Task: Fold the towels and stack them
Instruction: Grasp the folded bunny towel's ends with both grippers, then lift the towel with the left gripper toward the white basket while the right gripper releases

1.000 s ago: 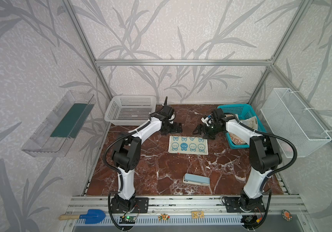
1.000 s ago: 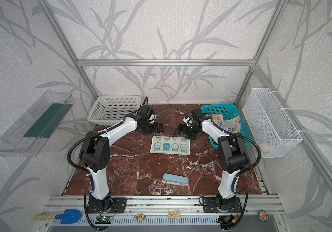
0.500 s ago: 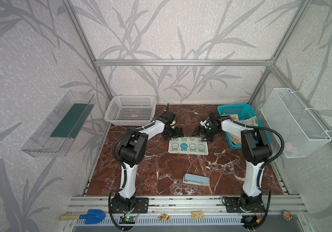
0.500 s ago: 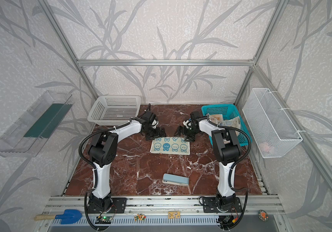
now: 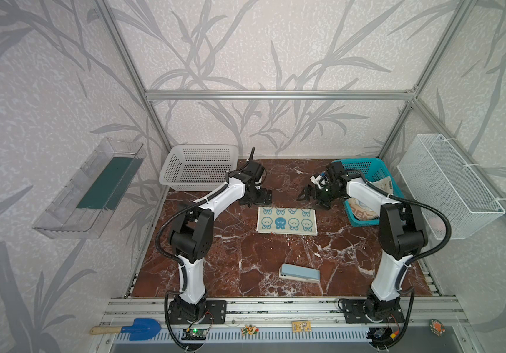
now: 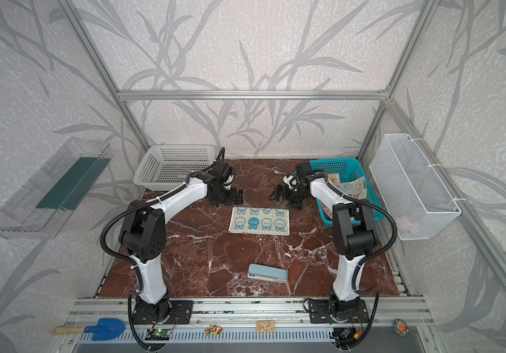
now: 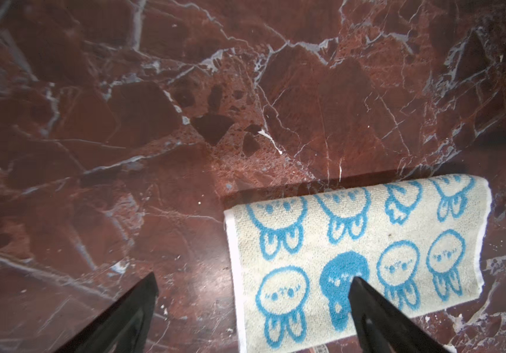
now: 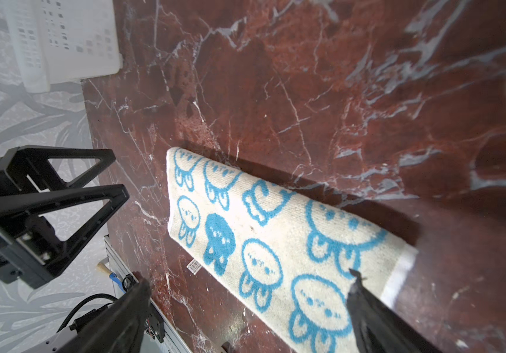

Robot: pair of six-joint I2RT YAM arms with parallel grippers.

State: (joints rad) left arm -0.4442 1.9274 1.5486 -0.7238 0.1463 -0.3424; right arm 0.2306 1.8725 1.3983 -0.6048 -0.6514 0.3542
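Nearest, a pale blue block (image 5: 300,273) sits unused. Mid-table the cream-and-blue towel (image 5: 287,220) lies flat, looks folded once; left gripper (image 5: 255,200) and right gripper (image 5: 314,199) hover just past its far corners, jaws wide and empty. Guessing the next move is pinching an end for a second fold, with two more towels (image 5: 367,211) waiting in the teal basket (image 5: 357,161) far right
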